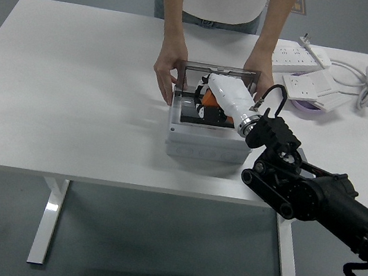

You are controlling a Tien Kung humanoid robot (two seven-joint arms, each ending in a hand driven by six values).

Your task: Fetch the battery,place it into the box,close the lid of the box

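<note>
A grey box (204,144) sits mid-table with its lid (219,69) raised at the far side. My right hand (207,103), white-shelled on a black arm, reaches down into the box's opening, its fingers curled around an orange battery (209,98) just inside the box. A person at the far side holds the box with one hand (166,72) on its left wall and the other hand (262,75) at its back right corner by the lid. My left arm is out of sight.
White power strips (302,56) with a coiled grey cable (365,84) lie at the back right, beside a white adapter block (312,88) on a purple disc. My black forearm (315,194) crosses the table's front right edge.
</note>
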